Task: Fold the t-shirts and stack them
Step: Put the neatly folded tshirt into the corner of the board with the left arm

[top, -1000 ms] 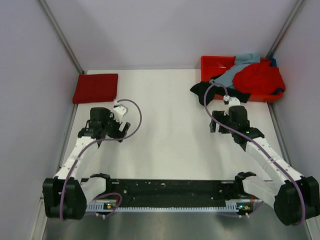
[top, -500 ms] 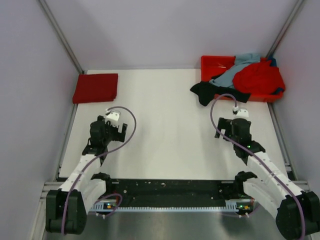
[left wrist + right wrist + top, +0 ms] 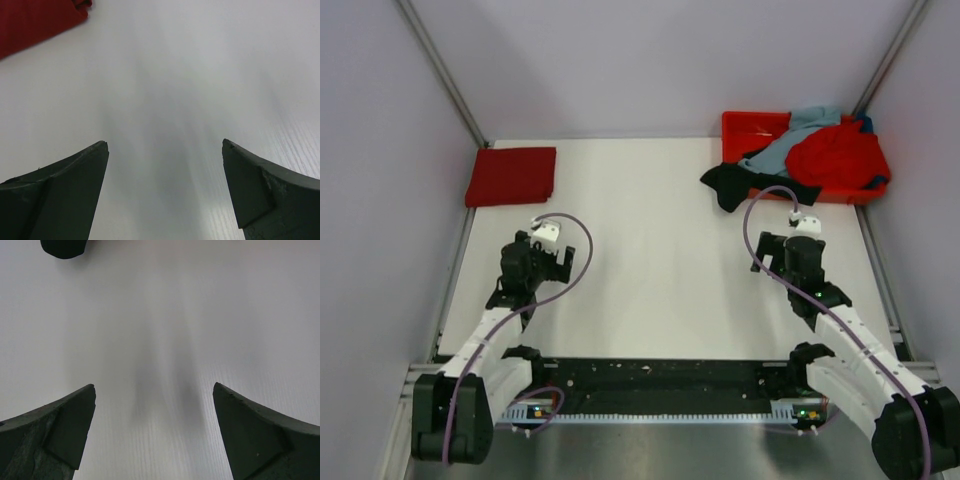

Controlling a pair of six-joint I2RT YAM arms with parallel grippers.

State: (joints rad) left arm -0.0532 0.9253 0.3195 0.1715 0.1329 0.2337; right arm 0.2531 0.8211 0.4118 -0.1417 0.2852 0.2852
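A folded dark crimson t-shirt [image 3: 510,175] lies flat at the table's far left; its corner shows in the left wrist view [image 3: 35,20]. A bright red t-shirt [image 3: 835,155] and a pale grey-blue t-shirt [image 3: 790,138] are heaped in the orange-red tray [image 3: 745,122]. A black t-shirt [image 3: 738,183] spills from the tray onto the table; its edge shows at the top [image 3: 62,247] of the right wrist view. My left gripper [image 3: 538,262] [image 3: 165,145] and right gripper [image 3: 788,255] [image 3: 154,387] both stand open over bare table, holding nothing.
The tray sits in the far right corner against the walls. Metal rails [image 3: 440,65] run along both side walls. The arms' base bar [image 3: 650,385] lies along the near edge.
Both arms have drawn back toward the near edge. The right gripper has moved away from the black t-shirt and opened wider. Almost no motion in the last half second.
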